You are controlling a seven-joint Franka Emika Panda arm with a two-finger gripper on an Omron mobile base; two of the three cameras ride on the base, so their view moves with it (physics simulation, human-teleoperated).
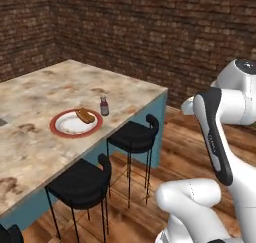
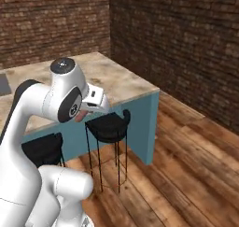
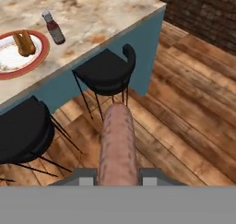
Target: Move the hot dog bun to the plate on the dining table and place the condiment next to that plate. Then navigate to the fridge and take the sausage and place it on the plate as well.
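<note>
Hand view: sausage between hand fingertips.

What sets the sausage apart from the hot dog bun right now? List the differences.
The sausage is clamped in the shut gripper, above the wooden floor; the hot dog bun lies on the plate. The sausage is one smooth pinkish-brown rod; the bun is orange-brown, split into two lobes. Both are oblong.

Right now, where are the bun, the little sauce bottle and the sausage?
bun (image 1: 85,116): left base view, middle of its top.
bottle (image 1: 104,107): left base view, its dark red body.
sausage (image 3: 118,142): hand view, mid-length of the rod.
</note>
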